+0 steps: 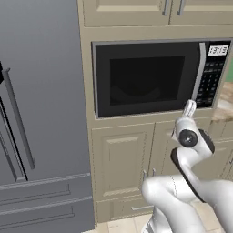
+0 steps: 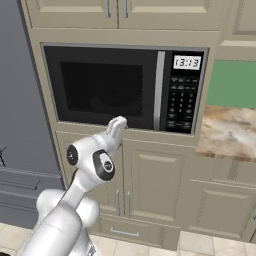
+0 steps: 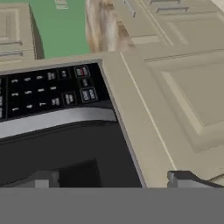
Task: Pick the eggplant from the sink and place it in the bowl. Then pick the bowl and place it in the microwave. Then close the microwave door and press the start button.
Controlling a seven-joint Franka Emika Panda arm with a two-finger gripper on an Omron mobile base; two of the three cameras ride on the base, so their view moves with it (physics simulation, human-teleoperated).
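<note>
White arm (image 2: 75, 200) rising from the base, its gripper (image 3: 114, 178) raised to the lower edge of the microwave (image 2: 125, 87); in the hand view the two finger tips (image 3: 41, 179) stand wide apart with nothing between them, one over the dark glass and the other over the beige trim. Just beyond the jaws lies the microwave door (image 1: 145, 77), shut, its curved silver handle (image 3: 57, 119) running across the hand view between the glass and the keypad panel (image 2: 182, 97). The clock display (image 2: 187, 62) sits at the top of that panel. Beige cabinet doors (image 2: 155, 187) fill the wall below the microwave, with more cabinets (image 1: 132, 11) above it. A tall grey refrigerator (image 1: 41, 113) stands to the left of the microwave. To the right, a marbled counter (image 2: 227, 132) lies beneath a green wall panel (image 2: 231, 82). A dim rounded shape shows through the glass; what it is cannot be told.
</note>
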